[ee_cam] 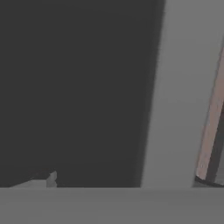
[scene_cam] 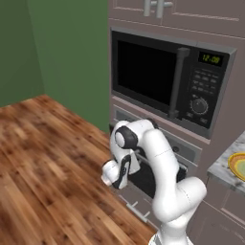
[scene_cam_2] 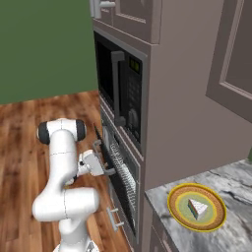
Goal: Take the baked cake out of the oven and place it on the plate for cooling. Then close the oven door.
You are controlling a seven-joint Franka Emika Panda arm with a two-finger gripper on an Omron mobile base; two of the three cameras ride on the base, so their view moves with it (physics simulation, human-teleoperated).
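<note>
The cake [scene_cam_2: 198, 207], a pale wedge, lies on the plate [scene_cam_2: 183, 216] with the yellow-orange rim, on the counter right of the oven [scene_cam_2: 129, 162]. The plate's edge [scene_cam: 235, 165] also shows at the right of the left base view. The oven door [scene_cam_2: 114, 170] is still partly open, its top tilted out from the grey frame [scene_cam: 187, 152], and a wire rack shows in the gap behind it. My gripper [scene_cam_2: 107, 171] is open and empty, with its tips against the door's front. The hand view has the dark door panel [ee_cam: 74, 87] very close, beside the grey frame [ee_cam: 179, 87].
The black microwave [scene_cam: 162, 79] sits directly above the oven. A drawer with a silver handle [scene_cam_2: 114, 219] is below it. The marble counter [scene_cam_2: 231, 187] runs to the right, with cabinets above. Wooden floor [scene_cam: 48, 158] lies open to the left, bounded by a green wall.
</note>
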